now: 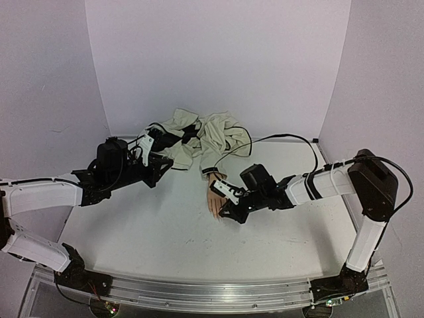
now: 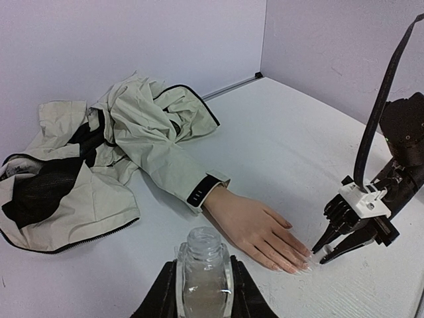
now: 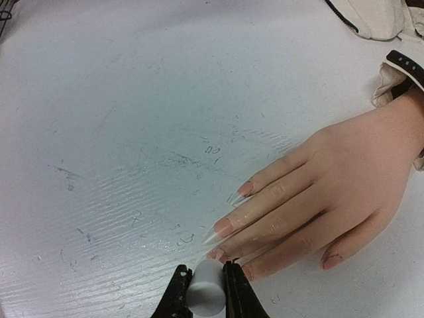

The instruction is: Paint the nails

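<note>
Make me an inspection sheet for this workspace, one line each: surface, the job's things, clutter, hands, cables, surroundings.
Surface: white table, scuffed with faint marks; no spill seen.
Job's things: mannequin hand lies palm down; nails are long, with clear tips; bottle is open, no lid on it.
Clutter: cream jacket crumpled at the back, its sleeve on the mannequin's wrist.
Hands: left hand shut on the bottle; right hand shut on a white cylinder, close to the mannequin's fingertips.
Cables: black cable loops over the table to the right arm.
Surroundings: plain lilac walls; nothing else seen.
</note>
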You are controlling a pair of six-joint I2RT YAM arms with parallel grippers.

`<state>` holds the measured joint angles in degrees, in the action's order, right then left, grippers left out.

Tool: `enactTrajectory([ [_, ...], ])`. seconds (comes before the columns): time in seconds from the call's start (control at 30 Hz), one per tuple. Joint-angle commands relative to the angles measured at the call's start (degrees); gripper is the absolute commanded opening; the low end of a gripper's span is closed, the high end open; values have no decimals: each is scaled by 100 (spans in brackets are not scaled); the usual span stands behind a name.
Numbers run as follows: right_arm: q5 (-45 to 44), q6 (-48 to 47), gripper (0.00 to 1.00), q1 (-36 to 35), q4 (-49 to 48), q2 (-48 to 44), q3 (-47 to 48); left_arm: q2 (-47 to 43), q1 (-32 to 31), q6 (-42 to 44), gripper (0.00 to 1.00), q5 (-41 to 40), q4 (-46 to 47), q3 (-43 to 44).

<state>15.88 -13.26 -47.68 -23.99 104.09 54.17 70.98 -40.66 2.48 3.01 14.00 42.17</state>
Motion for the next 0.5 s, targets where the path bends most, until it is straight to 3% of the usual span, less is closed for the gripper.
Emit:
enactTrajectory([
  [0.0,97,-17,0,-56,121,49,76,-196,32,-55,0,60,359,88],
  [0.47,56,-2,0,-107,198,-1,28,-231,32,-55,0,59,358,76],
])
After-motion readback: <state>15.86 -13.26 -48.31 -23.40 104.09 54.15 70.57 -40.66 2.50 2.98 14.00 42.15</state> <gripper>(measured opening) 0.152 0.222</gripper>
